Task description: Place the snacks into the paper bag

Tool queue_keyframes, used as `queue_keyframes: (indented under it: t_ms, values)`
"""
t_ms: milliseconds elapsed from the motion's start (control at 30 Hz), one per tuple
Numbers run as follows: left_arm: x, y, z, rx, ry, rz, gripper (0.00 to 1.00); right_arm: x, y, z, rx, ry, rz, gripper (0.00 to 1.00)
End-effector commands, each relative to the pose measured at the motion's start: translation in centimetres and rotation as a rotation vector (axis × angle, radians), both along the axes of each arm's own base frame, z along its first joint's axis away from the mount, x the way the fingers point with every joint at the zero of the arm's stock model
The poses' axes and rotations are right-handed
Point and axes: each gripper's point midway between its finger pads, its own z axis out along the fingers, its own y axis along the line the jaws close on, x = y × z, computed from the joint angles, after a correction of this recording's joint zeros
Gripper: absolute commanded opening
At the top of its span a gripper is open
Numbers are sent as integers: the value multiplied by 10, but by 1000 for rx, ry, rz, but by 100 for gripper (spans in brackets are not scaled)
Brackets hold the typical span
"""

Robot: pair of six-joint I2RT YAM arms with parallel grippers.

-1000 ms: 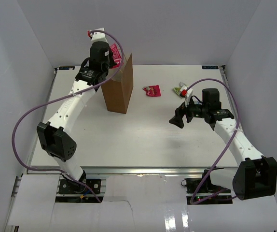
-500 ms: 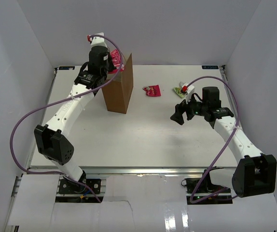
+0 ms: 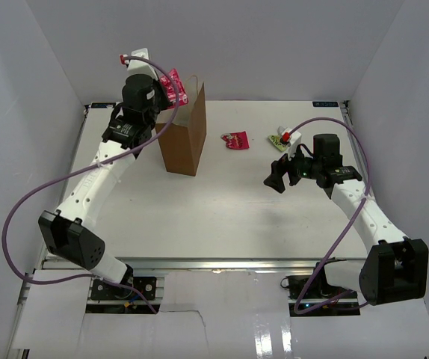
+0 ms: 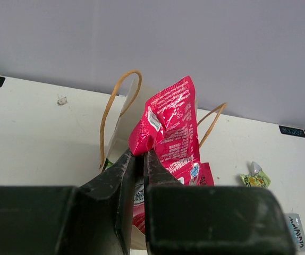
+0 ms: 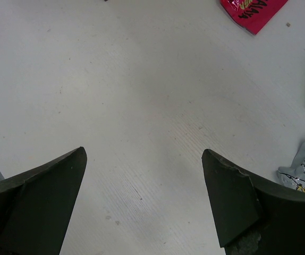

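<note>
On the table [image 3: 199,217] lie three snacks [image 5: 251,11]; fingers [image 4: 121,178] pinch one packet [image 4: 171,122].

White table [image 3: 222,217], pale grey walls [image 3: 274,45]

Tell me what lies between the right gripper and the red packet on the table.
Only bare table lies between the right gripper and the red packet, clearest in the right wrist view.

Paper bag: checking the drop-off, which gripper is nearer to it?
Left. The left gripper holds a red-pink packet just above the bag's open top; the right gripper stands open, far off to its right.
</note>
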Motion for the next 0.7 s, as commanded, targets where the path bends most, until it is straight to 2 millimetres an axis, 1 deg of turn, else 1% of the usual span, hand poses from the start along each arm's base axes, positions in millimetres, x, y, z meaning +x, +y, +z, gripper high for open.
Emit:
queue_keyframes:
  t_ms: [0,33,67,133,233,300,433,467,533,567,633,667]
  values:
    - [-21,6,48,-56,-133,-25,16,9,0,21,15,-60,-10,95]
    - [-27,10,59,-60,-161,-19,15,9,0,20,15,-60,-10,95]
    - [-29,13,61,-56,-170,-10,15,9,0,20,15,-58,-10,95]
    - [-35,23,72,-42,-211,26,15,8,0,19,16,-56,-9,95]
    - [-37,32,71,-13,-221,60,15,8,0,19,17,-58,-9,95]
    - [-34,32,66,4,-211,65,14,8,0,19,17,-56,-9,95]
    - [-22,28,49,44,-173,62,14,9,0,20,17,-58,-11,95]
    - [-15,26,40,56,-152,62,14,9,0,20,17,-60,-11,95]
    - [-9,24,32,74,-137,64,14,10,-1,22,15,-63,-15,95]
    - [-2,21,22,93,-116,59,14,9,-1,21,14,-64,-16,95]
    - [4,19,19,102,-108,56,14,10,-2,21,12,-64,-20,95]
    - [9,16,11,112,-90,53,14,9,-2,21,11,-63,-19,95]
